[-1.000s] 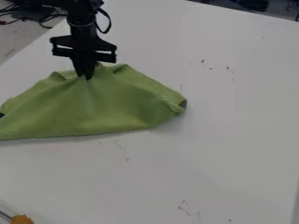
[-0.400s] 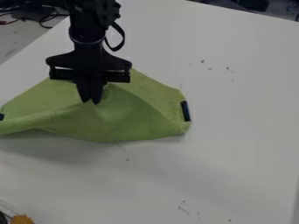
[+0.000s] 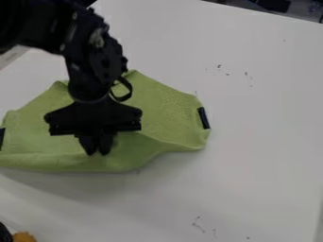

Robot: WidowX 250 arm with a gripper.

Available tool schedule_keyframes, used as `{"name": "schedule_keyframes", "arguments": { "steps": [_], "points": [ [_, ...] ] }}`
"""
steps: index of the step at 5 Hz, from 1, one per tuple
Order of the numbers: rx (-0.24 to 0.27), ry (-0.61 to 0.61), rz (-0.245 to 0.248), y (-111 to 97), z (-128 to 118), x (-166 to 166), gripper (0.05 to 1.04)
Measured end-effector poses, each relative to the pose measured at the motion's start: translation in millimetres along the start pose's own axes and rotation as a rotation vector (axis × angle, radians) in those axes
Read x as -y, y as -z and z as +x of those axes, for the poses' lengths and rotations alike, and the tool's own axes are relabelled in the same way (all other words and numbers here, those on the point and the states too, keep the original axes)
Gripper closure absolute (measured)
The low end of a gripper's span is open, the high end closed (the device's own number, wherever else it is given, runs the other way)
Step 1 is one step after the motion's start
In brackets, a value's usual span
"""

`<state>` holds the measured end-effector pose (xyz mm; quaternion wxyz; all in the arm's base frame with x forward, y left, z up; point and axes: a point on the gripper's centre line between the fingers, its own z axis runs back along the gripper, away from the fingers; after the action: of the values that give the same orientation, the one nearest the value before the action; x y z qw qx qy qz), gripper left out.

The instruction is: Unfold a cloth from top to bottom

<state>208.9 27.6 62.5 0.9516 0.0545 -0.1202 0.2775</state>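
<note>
The black gripper (image 3: 97, 152) hangs at the left of centre, over the front part of the green cloth (image 3: 167, 113). Its fingertips are close together, shut on the cloth near its front edge. The cloth lies spread behind the gripper, with a dark patch at its right side and another at its left end. Along the front, the fabric is raised and folded, casting a shadow on the table. The arm covers the cloth's upper middle.
The white table (image 3: 252, 156) extends right and in front, with small dark marks on it. An orange object (image 3: 24, 237) sits at the bottom left corner, beside a dark round thing (image 3: 5, 233).
The gripper has come forward, down the view, bringing the cloth's held edge with it. More of the cloth now lies spread behind, and its right dark patch has come into view.
</note>
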Motion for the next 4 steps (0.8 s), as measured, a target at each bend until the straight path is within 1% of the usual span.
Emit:
{"name": "schedule_keyframes", "arguments": {
  "steps": [1, 2, 3, 4],
  "points": [
    [0.017, 0.002, -0.027, 2.5, -6.3, -0.2, 0.591],
    [0.026, 0.016, -0.036, 2.0, -17.4, 0.0, 0.276],
    [0.031, -0.008, -0.026, -5.7, -28.8, -1.0, 0.075],
    [0.014, -0.027, -0.008, -18.1, -40.9, -3.2, 0.076]
  ]
}}
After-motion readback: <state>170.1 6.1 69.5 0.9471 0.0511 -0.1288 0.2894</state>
